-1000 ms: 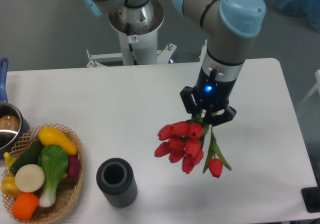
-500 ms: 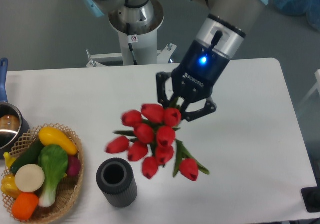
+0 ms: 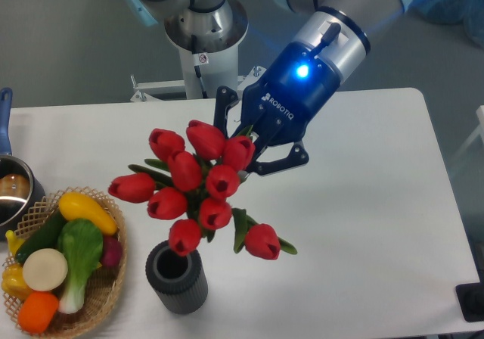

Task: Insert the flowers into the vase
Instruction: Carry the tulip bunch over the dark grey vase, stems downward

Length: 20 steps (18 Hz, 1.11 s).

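The gripper [image 3: 253, 146] is clamped on the flowers [image 3: 193, 188], holding them in the air above the vase [image 3: 177, 276]. The lowest bud hangs just over the vase's mouth. The vase stands upright on the surface [image 3: 378, 225].

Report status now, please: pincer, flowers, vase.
Pincer shut on flowers. Bunch held above vase, not inserted. Vase mouth open, unobstructed.

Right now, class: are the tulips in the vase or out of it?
Out. The flowers hang from the gripper above the vase, whose dark mouth shows no stems.
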Available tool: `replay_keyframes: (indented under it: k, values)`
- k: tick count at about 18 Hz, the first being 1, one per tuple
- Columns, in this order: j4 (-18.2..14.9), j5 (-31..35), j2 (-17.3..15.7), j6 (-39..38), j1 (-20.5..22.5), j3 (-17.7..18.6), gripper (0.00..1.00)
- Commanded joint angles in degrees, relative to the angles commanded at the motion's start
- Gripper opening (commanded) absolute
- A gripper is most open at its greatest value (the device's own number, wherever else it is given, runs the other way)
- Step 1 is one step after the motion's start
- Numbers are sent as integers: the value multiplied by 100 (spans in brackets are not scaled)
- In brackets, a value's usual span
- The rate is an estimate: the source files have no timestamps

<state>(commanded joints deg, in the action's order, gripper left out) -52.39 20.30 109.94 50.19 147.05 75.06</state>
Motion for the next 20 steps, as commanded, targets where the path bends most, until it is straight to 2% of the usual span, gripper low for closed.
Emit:
replay_keyframes:
  k: [2, 6, 9, 14, 20]
  values:
    - [9, -105, 141, 0, -88, -140, 5]
    - [71, -290, 273, 9, -132, -185, 6]
    - [264, -474, 440, 9, -255, -168, 8]
    - [290, -852, 511, 26, -299, -54, 10]
    - [290, -888, 537, 53, -291, 70, 10]
